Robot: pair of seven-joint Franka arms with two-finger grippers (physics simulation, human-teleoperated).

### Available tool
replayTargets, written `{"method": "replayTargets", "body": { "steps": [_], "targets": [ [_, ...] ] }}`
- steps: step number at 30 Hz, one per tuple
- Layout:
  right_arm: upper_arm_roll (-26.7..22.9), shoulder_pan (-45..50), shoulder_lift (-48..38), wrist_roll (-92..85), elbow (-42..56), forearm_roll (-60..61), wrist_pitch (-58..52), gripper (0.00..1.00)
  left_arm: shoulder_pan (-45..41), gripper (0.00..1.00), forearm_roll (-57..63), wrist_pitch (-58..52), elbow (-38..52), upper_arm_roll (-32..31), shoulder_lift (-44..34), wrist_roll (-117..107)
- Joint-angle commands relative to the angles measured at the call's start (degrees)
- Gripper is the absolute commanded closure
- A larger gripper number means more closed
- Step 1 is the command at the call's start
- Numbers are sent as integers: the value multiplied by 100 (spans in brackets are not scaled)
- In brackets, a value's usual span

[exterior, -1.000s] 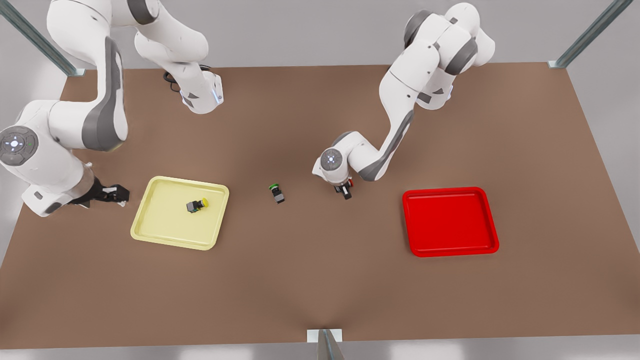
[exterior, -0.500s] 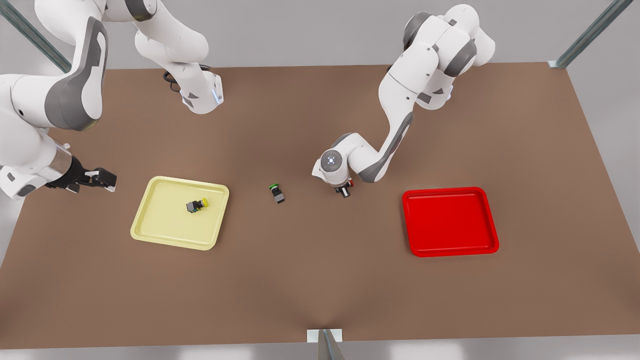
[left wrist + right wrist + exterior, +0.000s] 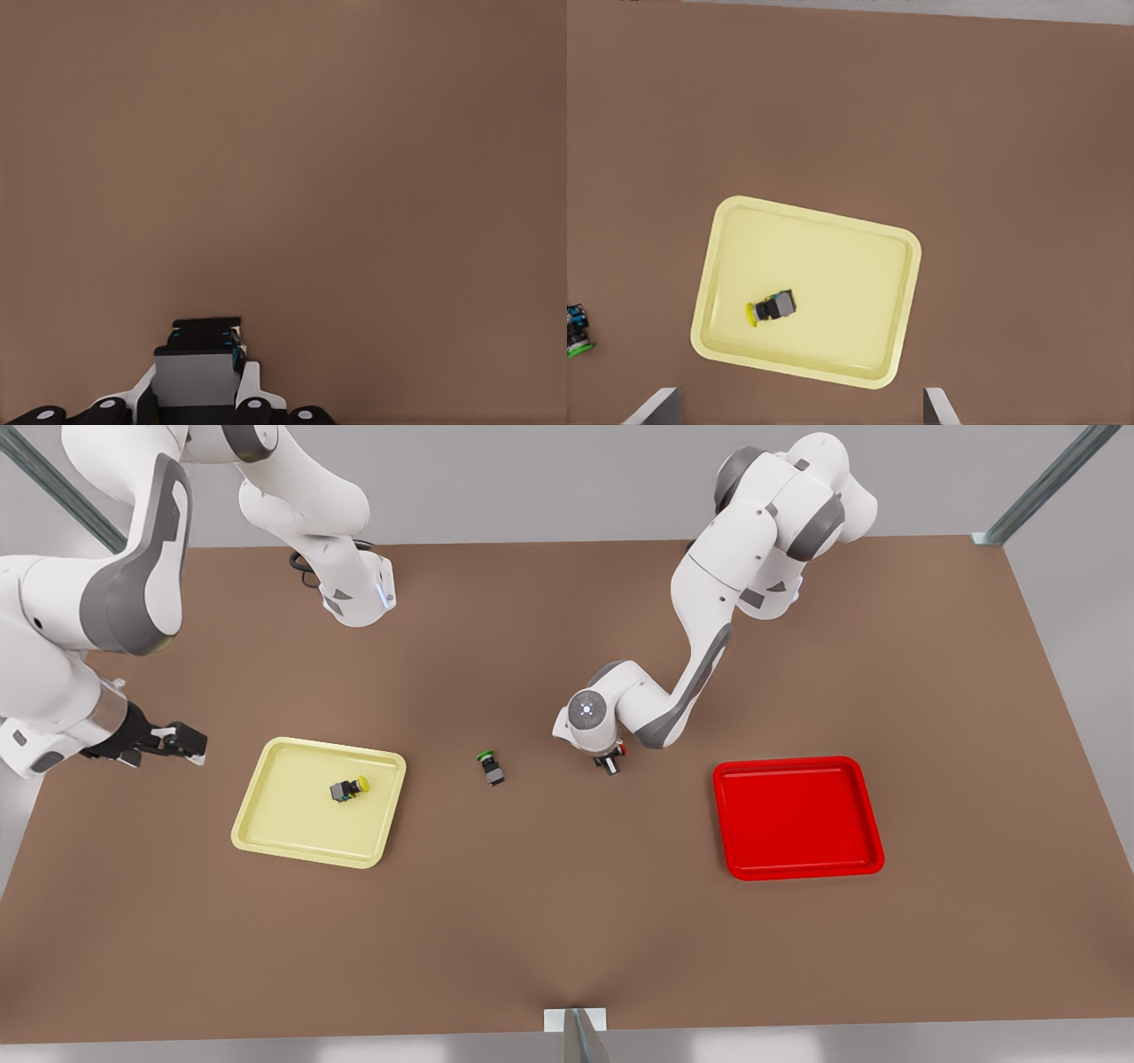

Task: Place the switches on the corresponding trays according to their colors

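The yellow switch (image 3: 349, 788) (image 3: 772, 306) lies on its side inside the pale yellow tray (image 3: 292, 824) (image 3: 833, 257). The red tray (image 3: 797, 841) sits at the front view's right with nothing in it. My left gripper (image 3: 609, 763) (image 3: 197, 390) is low over the table between the trays, shut on the red switch (image 3: 617, 753) (image 3: 197, 376), whose grey and black body shows between the fingers. Open and holding nothing, my right gripper (image 3: 182, 742) (image 3: 799, 409) hangs off the yellow tray's outer side at the front view's left.
A green-capped switch (image 3: 489, 767) (image 3: 576, 329) lies on the brown table (image 3: 567, 921) between the yellow tray and my left gripper. Both arm bases stand at the table's far edge. A metal post (image 3: 576, 1036) rises at the near edge.
My right arm has pulled back and up toward the front view's left, away from the yellow tray. The left gripper has risen very slightly with the red switch.
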Motion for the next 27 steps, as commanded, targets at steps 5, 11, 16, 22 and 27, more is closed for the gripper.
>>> {"method": "replayTargets", "body": {
  "steps": [5,11,16,22,27],
  "targets": [
    [-1,-16,-9,9,-5,26,0,0,9,49,-42,-28,1,0,-26,5],
    [-1,-7,-18,0,74,26,-62,0,35,49,-25,-811,-139,659,-870,716],
    [17,10,0,0,118,26,-44,0,26,49,-25,-468,-790,1925,-1283,2614],
    [8,2,0,0,109,26,-53,0,562,49,-42,252,-1080,2944,-1125,4706],
    [8,-7,0,0,109,26,-44,0,756,0,-104,525,-1071,2944,-589,4839]
  ]
}}
